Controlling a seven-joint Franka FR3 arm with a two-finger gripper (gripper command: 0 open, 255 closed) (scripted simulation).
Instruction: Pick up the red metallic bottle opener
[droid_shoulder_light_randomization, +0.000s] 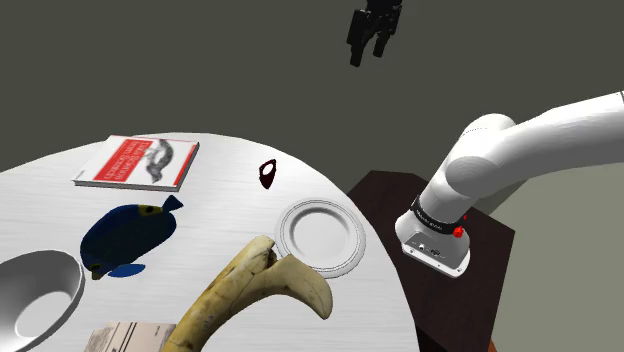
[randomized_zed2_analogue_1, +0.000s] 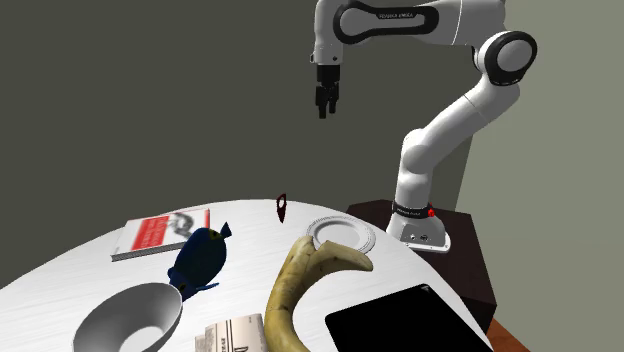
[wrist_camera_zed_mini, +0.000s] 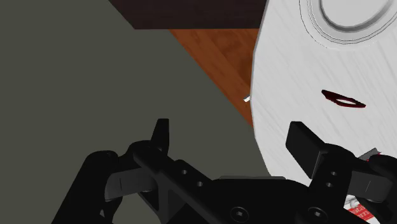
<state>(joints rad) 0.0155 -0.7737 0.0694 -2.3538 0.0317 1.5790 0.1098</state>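
Note:
The bottle opener (droid_shoulder_light_randomization: 268, 174) is small and dark red, with a hole through it. It lies on the round white table (droid_shoulder_light_randomization: 225, 160) near the far edge, between a book and a plate. In the second exterior view the opener (randomized_zed2_analogue_1: 283, 206) sits at the table's back edge. My black gripper (droid_shoulder_light_randomization: 367, 55) hangs high in the air, above and to the right of it in the shoulder view, well clear of the table. The gripper (randomized_zed2_analogue_1: 323, 110) points downward. In the wrist view the gripper (wrist_camera_zed_mini: 230, 130) is open and holds nothing, and the opener (wrist_camera_zed_mini: 343, 100) lies beyond the right finger.
A white plate (droid_shoulder_light_randomization: 345, 262) sits just nearer than the opener. A red and white book (droid_shoulder_light_randomization: 138, 162), a dark blue fish-shaped object (droid_shoulder_light_randomization: 125, 235), a large yellowish horn (droid_shoulder_light_randomization: 250, 290) and a white bowl (droid_shoulder_light_randomization: 35, 290) share the table. A black slab (randomized_zed2_analogue_1: 400, 320) lies at the front.

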